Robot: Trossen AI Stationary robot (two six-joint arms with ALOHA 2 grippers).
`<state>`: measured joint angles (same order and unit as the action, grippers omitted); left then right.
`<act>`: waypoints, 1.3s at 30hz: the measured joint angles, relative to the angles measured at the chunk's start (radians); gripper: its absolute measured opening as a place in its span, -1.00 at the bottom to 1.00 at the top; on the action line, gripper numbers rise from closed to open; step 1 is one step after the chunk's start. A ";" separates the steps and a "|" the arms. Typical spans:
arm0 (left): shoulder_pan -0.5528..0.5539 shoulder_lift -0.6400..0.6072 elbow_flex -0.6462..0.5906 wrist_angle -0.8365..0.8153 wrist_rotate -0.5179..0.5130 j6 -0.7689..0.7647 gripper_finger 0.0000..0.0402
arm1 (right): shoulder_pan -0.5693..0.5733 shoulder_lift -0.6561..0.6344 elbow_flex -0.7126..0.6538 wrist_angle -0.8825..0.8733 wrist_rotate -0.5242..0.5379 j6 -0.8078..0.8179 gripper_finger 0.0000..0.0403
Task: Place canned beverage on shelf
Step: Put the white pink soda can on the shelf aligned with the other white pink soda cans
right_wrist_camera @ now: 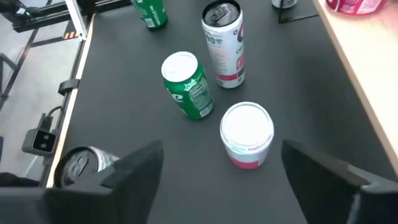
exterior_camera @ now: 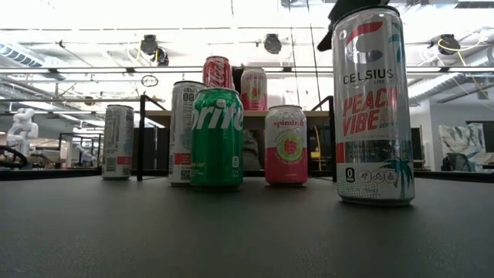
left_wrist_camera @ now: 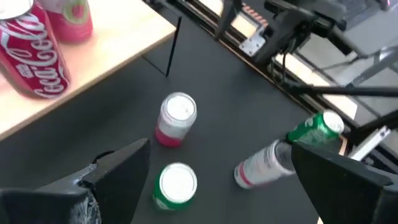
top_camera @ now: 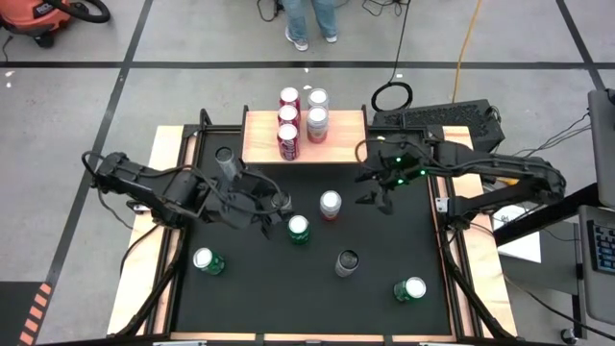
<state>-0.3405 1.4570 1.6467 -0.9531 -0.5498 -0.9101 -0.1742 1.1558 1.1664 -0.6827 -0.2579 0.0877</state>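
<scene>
The pink can (top_camera: 330, 204) stands upright on the black mat (top_camera: 384, 259), near the middle of the desk (top_camera: 165, 154), just in front of the shelf (top_camera: 346, 139). It is a short, smooth metal cylinder with a pale lid; if full it should feel fairly heavy and stiff, though the thin glossy wall could dent or slip. The best hold looks to be across the middle of its body, fingers on opposite sides.

A green can (top_camera: 299, 229) stands just beside it on the near left, and a tall white can (top_camera: 346, 261) a little nearer. The shelf's light wooden top already carries five cans at its middle.

The right end effector (top_camera: 377, 192) hovers just right of the pink can, fingers spread wide and empty. The left end effector (top_camera: 272, 204), also wide and empty, sits to its left.
</scene>
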 joint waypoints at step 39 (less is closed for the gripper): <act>-0.074 -0.048 0.001 -0.111 -0.011 0.001 0.94 | 0.045 0.317 0.000 0.136 0.129 -0.083 0.97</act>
<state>-0.4141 1.4090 1.6478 -1.0636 -0.5607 -0.9091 -0.1291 1.4726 1.1660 -0.5468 -0.1292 0.0046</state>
